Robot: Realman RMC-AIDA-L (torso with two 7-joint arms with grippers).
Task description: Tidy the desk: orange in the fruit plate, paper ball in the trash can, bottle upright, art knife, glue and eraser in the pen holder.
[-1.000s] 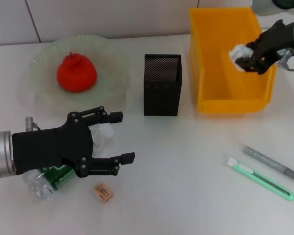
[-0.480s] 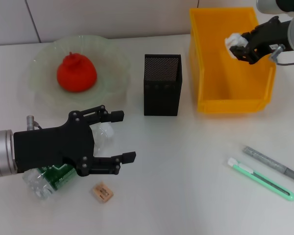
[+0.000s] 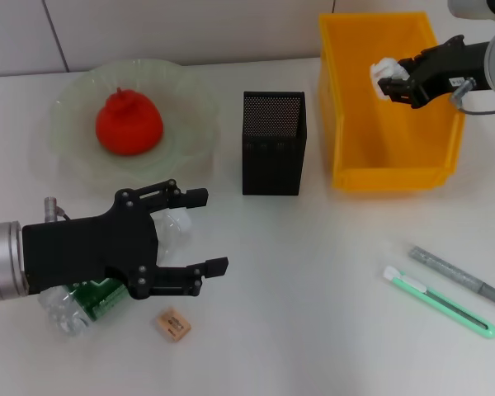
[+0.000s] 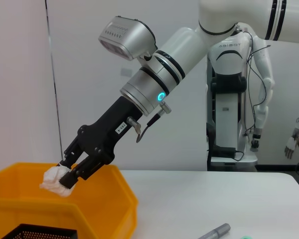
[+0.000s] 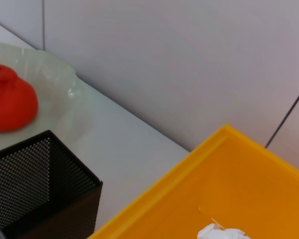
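My right gripper (image 3: 393,85) is shut on the white paper ball (image 3: 385,74) and holds it above the yellow trash bin (image 3: 343,115); the left wrist view shows the ball (image 4: 57,178) pinched in its fingers. My left gripper (image 3: 200,231) is open, hovering over the lying plastic bottle (image 3: 87,301) at the front left. The red-orange fruit (image 3: 129,122) sits in the pale green plate (image 3: 74,158). The black mesh pen holder (image 3: 272,142) stands mid-table. The eraser (image 3: 173,323) lies near the bottle. The green art knife (image 3: 439,301) and grey glue stick (image 3: 459,275) lie at the front right.
The yellow bin (image 5: 199,209) and pen holder (image 5: 40,184) stand close together, with the plate (image 5: 55,94) to the left. A white wall runs behind the table.
My right gripper has carried the paper ball down and to the left, further over the yellow bin. The left arm has not moved.
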